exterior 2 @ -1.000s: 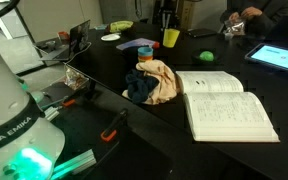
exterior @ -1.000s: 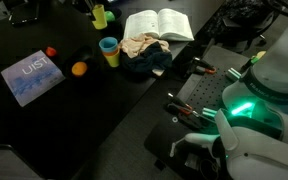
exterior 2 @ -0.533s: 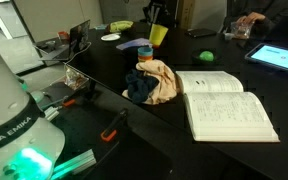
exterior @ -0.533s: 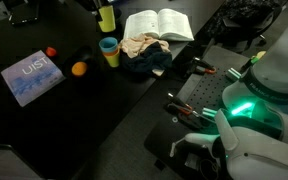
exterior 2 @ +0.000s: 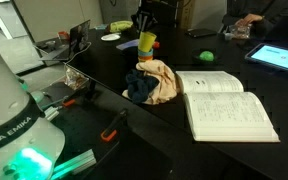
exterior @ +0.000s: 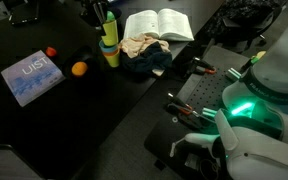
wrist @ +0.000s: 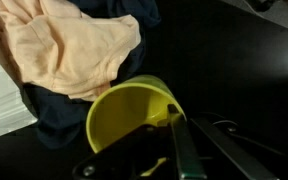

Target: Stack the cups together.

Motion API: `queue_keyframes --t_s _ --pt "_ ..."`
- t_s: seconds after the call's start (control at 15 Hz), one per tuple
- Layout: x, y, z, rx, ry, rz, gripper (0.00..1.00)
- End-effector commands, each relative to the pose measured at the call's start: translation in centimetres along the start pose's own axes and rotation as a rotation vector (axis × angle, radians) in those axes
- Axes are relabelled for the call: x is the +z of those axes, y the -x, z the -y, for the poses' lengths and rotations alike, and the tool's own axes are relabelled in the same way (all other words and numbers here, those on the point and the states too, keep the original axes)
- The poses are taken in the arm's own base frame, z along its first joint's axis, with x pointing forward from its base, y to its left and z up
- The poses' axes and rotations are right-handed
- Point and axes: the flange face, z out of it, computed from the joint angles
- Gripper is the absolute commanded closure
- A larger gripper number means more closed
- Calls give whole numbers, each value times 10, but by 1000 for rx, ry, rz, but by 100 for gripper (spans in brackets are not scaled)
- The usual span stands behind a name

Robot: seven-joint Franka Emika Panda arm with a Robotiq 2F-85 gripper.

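Cup transfer, approach to the stack. We see the yellow cup (exterior: pixel 108 31) hanging directly over the blue-rimmed cup (exterior: pixel 111 56), whereas half a second earlier it was higher and farther back, and a second ago it stood alone at the back of the counter (exterior: pixel 24 30), well apart from its partner. The fingers (wrist: pixel 181 145) hold the yellow cup by its rim; the wrist view shows one finger reaching across the rim of that cup (wrist: pixel 134 112), with the other hidden. In an exterior view the cup (exterior 2: pixel 147 42) hangs tilted just beyond the crumpled cloth (exterior 2: pixel 154 80), and the open book (exterior 2: pixel 229 105) lies untouched. We cannot tell whether the base has yet entered the lower cup, which the wrist view hides. We judge the carry nearly complete: what remains is a straight descent to seat one cup in the other, then release. The orange ball (exterior: pixel 79 68) lies clear of the path.
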Motion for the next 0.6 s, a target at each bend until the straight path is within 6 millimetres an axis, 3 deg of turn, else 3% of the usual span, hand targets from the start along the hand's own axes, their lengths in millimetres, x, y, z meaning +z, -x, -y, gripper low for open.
queue_keyframes --t_s 0.0,0.33,0.4,0.53 --pt "0 5 15 -29 49 -52 96" --pt "5 2 21 -62 87 -89 96" --pt "7 2 22 -66 91 -88 70" --pt "10 4 22 -68 99 -90 63"
